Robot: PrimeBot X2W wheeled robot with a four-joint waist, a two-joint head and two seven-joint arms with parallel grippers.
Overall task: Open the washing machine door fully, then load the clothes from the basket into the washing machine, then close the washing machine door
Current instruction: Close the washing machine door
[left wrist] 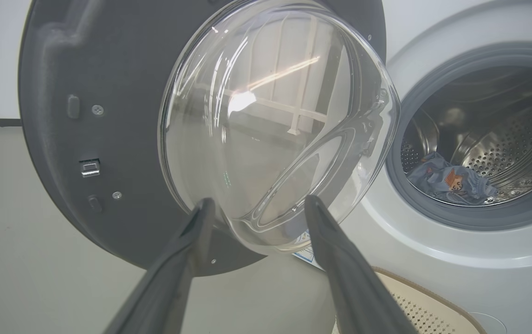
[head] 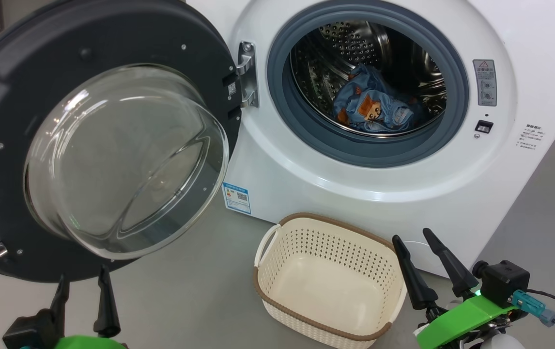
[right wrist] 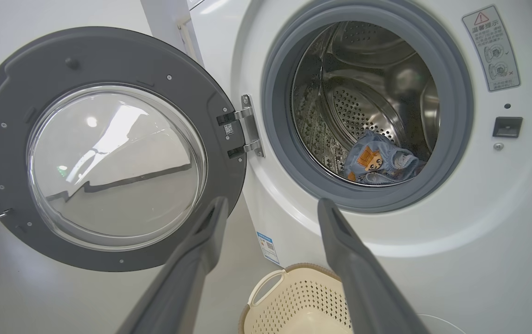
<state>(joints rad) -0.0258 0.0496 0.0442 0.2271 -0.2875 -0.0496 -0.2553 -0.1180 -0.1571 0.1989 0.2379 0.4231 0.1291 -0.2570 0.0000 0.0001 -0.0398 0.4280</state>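
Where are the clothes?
The clothes lie inside the washing machine, at the bottom of its drum. In the head view that is upper right, above the basket on the floor.

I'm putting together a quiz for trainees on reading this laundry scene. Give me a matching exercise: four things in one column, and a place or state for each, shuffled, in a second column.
Column one
1. washing machine door
2. clothes
3. basket
4. right gripper

Column two
A. empty, standing on the floor
B. jaws open, holding nothing
C. swung open, to the left of the drum opening
D. lying inside the drum

Pairs: 1-C; 2-D; 3-A; 4-B
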